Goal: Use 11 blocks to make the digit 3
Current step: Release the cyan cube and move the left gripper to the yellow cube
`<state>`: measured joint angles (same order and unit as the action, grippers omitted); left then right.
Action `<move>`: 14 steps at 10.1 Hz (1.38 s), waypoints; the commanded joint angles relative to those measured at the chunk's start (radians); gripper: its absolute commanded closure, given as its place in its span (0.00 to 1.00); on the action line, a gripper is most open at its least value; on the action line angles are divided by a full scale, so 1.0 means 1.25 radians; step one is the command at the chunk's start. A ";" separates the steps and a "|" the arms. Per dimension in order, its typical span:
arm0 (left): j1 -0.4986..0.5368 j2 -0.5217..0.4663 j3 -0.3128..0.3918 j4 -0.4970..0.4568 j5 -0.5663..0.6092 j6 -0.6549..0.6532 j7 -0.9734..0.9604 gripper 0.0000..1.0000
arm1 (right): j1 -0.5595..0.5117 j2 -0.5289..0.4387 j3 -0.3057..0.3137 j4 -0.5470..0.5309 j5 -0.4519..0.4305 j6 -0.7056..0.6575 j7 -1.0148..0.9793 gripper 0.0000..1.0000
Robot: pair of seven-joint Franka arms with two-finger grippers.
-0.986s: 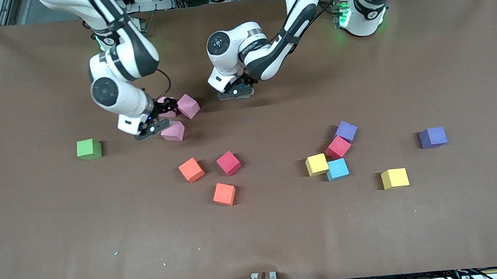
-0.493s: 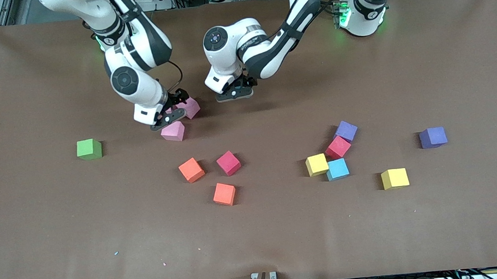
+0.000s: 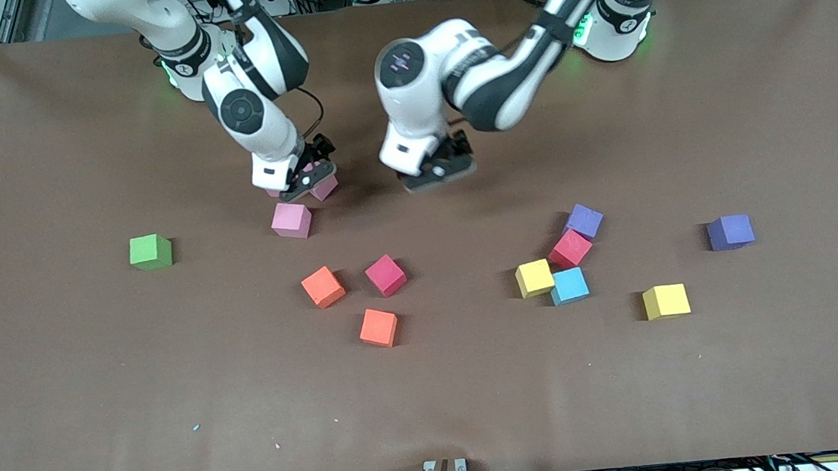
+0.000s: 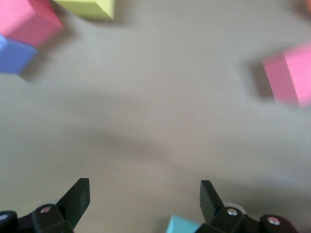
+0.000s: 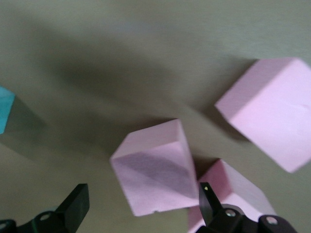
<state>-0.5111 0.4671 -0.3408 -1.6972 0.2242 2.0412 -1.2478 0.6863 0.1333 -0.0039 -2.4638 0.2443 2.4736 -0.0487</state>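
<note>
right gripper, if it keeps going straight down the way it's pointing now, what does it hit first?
Probably a pink block: it sits between the open fingers of the right gripper in the right wrist view, with a second pink block at one fingertip. Depth is unclear, so a finger might clip either block first.

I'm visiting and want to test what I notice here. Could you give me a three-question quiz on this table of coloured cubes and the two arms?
1. True or false: the right end effector hangs open over pink blocks.
2. Which block lies nearest the front camera: A) green cube, B) yellow block, C) orange block?
3. Fill in: the left end effector is open and holds ____.

Key: 1 true; 2 C, though the yellow one is almost level with it; 3 nothing.
</note>
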 commanded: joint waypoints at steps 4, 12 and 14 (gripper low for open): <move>0.146 0.095 0.031 0.099 0.092 -0.003 0.244 0.00 | 0.034 0.025 -0.009 -0.017 0.005 0.056 -0.060 0.00; 0.211 0.219 0.031 0.181 0.093 0.100 0.409 0.00 | -0.003 -0.002 -0.014 0.037 -0.053 -0.083 -0.087 0.00; 0.211 0.235 0.031 0.180 0.091 0.102 0.408 0.00 | -0.001 0.005 -0.013 0.036 -0.106 -0.056 -0.086 0.00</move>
<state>-0.2523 0.7369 -0.2943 -1.4937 0.3206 2.1637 -0.7468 0.6948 0.1391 -0.0266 -2.4168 0.1481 2.3877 -0.1459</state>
